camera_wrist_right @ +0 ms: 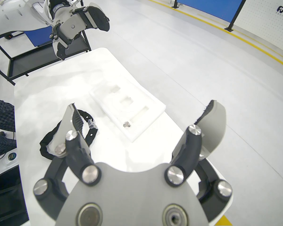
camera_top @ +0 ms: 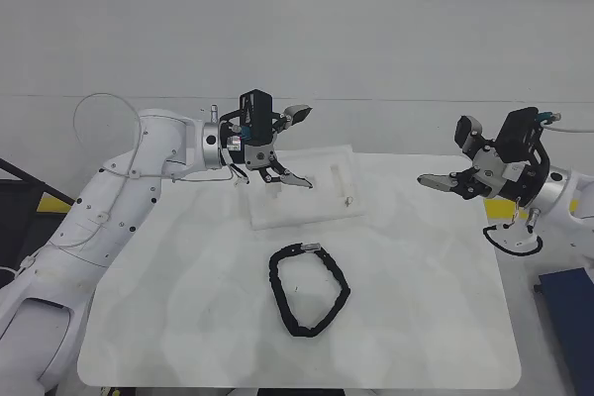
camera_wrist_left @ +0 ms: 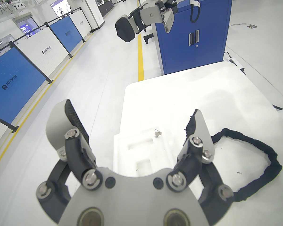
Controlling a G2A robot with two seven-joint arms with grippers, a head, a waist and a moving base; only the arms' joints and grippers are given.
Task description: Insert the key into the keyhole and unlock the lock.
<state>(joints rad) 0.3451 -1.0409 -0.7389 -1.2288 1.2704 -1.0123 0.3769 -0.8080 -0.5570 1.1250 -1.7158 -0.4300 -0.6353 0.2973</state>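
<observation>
A black fabric-covered chain lock (camera_top: 280,297) lies looped in the middle of the white table, its metal cylinder end (camera_top: 310,246) toward the back. A small silver key (camera_top: 347,201) rests on a white foam tray (camera_top: 317,168) behind the loop. My left gripper (camera_top: 297,148) hangs open above the tray's left end; its wrist view shows the key (camera_wrist_left: 158,133), the tray (camera_wrist_left: 122,147) and the chain lock (camera_wrist_left: 261,147) past the left gripper (camera_wrist_left: 132,112). My right gripper (camera_top: 450,156) is open over the table's right back corner, its wrist view showing the key (camera_wrist_right: 126,124), cylinder end (camera_wrist_right: 90,123) and tray (camera_wrist_right: 153,108).
A blue cabinet (camera_wrist_left: 193,36) stands beyond the table's right side. A black trolley frame (camera_wrist_right: 26,57) stands off the left side. The table's front half around the chain loop is bare white surface (camera_top: 426,317).
</observation>
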